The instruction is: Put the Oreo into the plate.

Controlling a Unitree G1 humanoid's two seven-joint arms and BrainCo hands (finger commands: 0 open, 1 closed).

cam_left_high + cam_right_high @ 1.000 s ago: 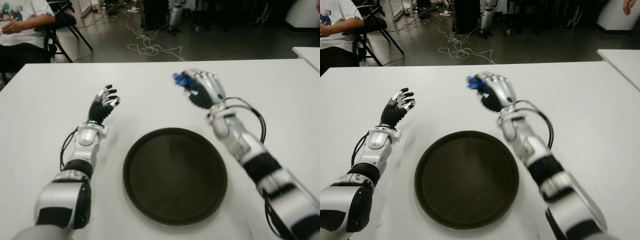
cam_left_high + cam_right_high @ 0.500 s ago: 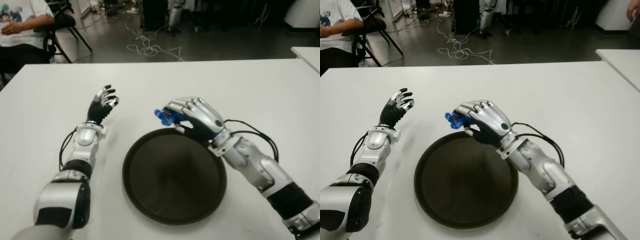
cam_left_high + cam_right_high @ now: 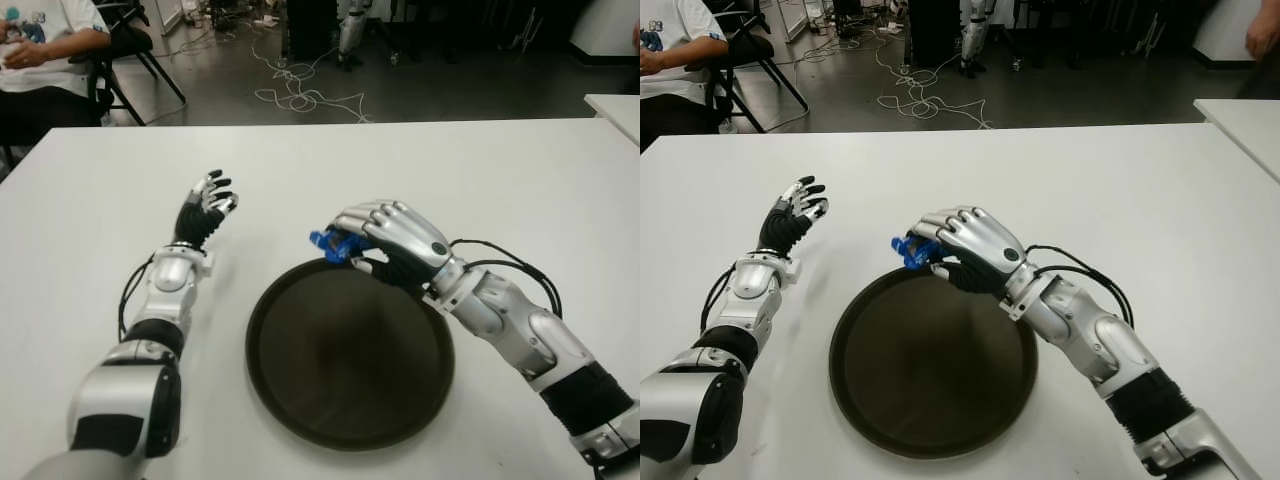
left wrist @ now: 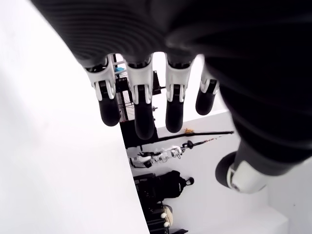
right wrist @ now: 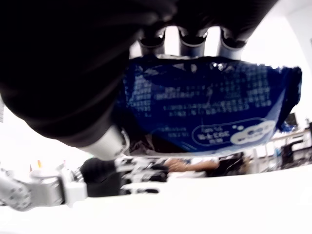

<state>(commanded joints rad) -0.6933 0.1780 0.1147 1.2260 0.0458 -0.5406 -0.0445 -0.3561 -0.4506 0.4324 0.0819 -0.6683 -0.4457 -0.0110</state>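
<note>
A glossy blue plastic-film Oreo packet (image 5: 209, 109) (printed with white text) crinkles and catches the light. The round dark plate (image 3: 350, 350) has a smooth, dull satin finish, and the white table (image 3: 90, 210) beneath looks smooth and matt. The right hand (image 3: 385, 240) has shiny silver metal-look shells over matt black joints.

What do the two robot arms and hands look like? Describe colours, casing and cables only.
The left robot hand has a black palm and fingers with silver-white knuckle segments. The right robot hand shows a silver back with ridged knuckles and a black palm. Both forearms are silver shells with black bands, and thin black cables loop at each wrist.
</note>
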